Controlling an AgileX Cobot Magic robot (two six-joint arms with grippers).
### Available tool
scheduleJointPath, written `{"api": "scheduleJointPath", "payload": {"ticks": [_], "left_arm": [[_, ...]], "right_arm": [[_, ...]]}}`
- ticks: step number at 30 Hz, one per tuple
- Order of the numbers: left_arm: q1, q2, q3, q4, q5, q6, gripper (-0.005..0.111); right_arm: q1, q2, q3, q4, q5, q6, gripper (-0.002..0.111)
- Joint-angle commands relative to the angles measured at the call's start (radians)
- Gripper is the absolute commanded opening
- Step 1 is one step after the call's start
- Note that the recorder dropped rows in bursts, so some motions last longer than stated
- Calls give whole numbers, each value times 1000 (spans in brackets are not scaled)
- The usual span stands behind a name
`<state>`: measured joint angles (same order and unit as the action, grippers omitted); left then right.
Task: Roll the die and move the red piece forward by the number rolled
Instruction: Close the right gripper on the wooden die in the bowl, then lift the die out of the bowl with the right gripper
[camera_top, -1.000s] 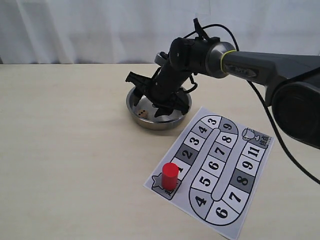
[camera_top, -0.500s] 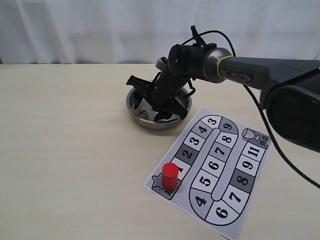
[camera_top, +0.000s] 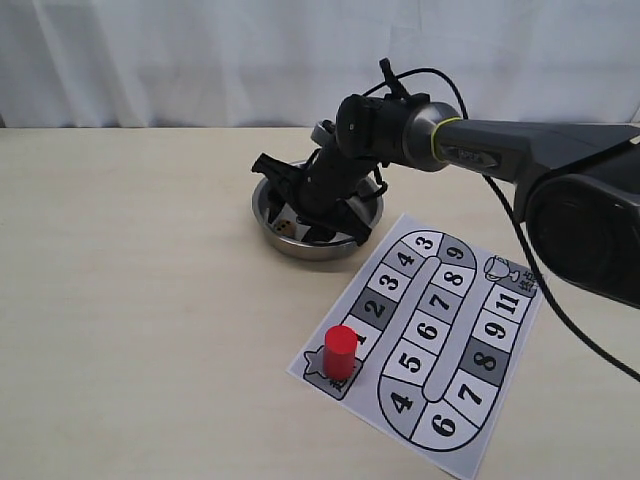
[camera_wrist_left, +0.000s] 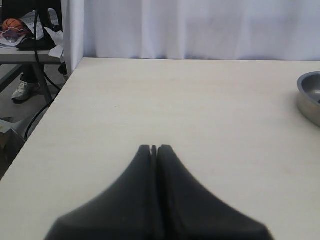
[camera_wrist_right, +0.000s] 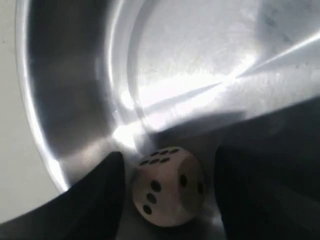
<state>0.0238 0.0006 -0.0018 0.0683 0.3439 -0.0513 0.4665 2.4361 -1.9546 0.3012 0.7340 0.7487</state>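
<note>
The die (camera_top: 285, 227) lies inside a steel bowl (camera_top: 300, 248) at the back of the table. My right gripper (camera_top: 298, 214) reaches down into the bowl and stands open. In the right wrist view the die (camera_wrist_right: 167, 186) sits between the two dark fingers (camera_wrist_right: 95, 200) with a gap on each side, and my right gripper (camera_wrist_right: 170, 154) does not touch it. The red piece (camera_top: 340, 351) stands upright on the star square at the near left corner of the board (camera_top: 470, 400). My left gripper (camera_wrist_left: 154, 147) is shut on nothing above bare table.
The printed board with numbered squares lies to the right of the bowl and nearer the front. The bowl's rim (camera_wrist_left: 310, 97) shows at the edge of the left wrist view. A white curtain hangs behind the table. The right arm's cable (camera_top: 520, 250) trails past the board's far right corner.
The right arm has shifted slightly left and its gripper sits a little deeper in the bowl. The die and the red piece have not moved.
</note>
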Motion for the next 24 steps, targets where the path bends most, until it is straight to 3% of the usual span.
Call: {"api": "scheduleJointPath", "payload": {"ticks": [1, 4, 11, 24], "left_arm": [[0, -1, 2, 1, -13, -6, 0], [0, -1, 2, 1, -13, -6, 0], [0, -1, 2, 1, -13, -6, 0], [0, -1, 2, 1, -13, -6, 0]], "right_arm": [[-1, 8, 0, -4, -13, -5, 36], [-1, 6, 0, -4, -27, -33, 23], [-1, -17, 0, -34, -56, -65, 6], [-3, -36, 0, -170, -80, -69, 4]]}}
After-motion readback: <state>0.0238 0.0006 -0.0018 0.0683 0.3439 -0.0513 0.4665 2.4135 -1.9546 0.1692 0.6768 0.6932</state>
